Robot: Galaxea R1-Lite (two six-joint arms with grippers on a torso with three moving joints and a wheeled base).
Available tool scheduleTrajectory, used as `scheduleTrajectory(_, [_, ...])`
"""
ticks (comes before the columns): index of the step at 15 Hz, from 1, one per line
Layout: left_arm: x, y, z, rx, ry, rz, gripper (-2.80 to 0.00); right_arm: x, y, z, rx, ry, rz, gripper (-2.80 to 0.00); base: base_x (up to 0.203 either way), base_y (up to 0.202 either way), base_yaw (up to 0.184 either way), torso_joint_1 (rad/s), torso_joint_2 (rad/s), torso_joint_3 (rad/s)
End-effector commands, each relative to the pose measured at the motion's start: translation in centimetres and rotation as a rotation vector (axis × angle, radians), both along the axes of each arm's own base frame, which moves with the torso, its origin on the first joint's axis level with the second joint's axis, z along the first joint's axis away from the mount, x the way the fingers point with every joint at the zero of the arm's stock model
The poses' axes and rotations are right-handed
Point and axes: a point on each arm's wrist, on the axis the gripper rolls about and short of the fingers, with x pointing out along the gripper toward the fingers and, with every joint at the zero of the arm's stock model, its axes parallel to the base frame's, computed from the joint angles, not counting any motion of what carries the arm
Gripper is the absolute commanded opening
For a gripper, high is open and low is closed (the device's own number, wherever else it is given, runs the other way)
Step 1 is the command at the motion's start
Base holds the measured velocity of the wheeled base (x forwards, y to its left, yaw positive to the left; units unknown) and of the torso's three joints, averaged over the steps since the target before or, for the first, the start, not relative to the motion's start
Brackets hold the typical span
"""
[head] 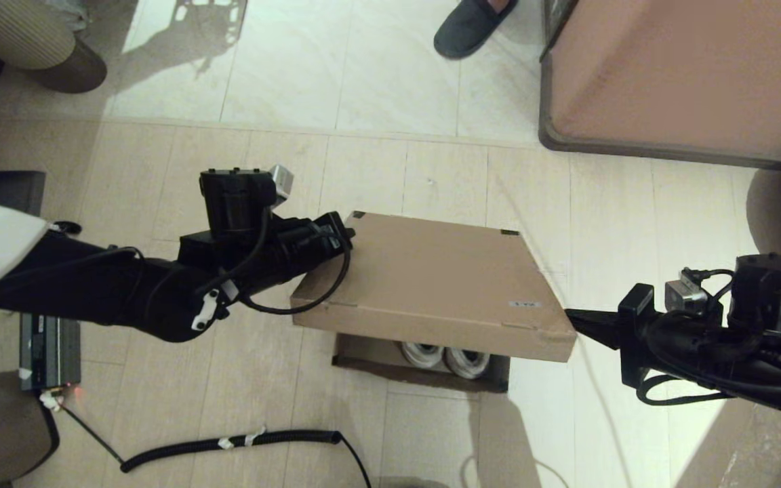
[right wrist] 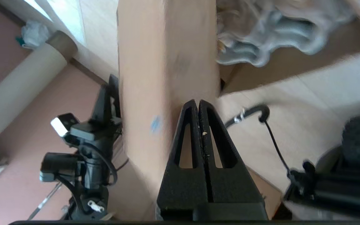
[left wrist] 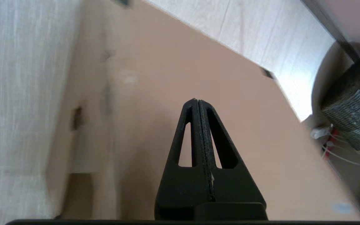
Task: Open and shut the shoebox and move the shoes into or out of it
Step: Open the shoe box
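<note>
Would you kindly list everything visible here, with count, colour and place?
shoebox: 1, brown, floor centre, lid partly raised
shoes: 2, white, inside shoebox under the lid
cabinet: 1, pinkish-brown, far right
slip-on shoe: 1, dark, far edge, on a person's foot
coiled cable: 1, black, near floor
left gripper: 1, black, shut, at lid's far left corner
right gripper: 1, black, shut, at lid's near right corner
</note>
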Motion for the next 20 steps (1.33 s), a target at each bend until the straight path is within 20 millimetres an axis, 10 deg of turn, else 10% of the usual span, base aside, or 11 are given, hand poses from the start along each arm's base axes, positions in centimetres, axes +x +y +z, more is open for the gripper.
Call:
scheduleTrajectory(1, [0.1,-0.1,-0.2,-0.002,0.003,0.001,-2.80,-0.4,-0.1,0.4,0.010,-0.010,0.000,-2.80,0.000,0.000,0.000,0.000,0.00,0.000])
scheduleTrajectory(15, [1.3,0.2,-0.9,0.015,0.012,0.066,-2.80,0.4,0.0,-0.1,-0.007,0.002,0.008,-2.80,0.000,0.000,0.000,0.000,0.00,0.000])
scheduleTrajectory(20, [3.3,1.9,-4.5,0.087,0.126,0.189,-2.80,2.8,-0.5,-4.0,-0.392,-0.049,-0.042,-2.80,0.000,0.000,0.000,0.000,0.00,0.000])
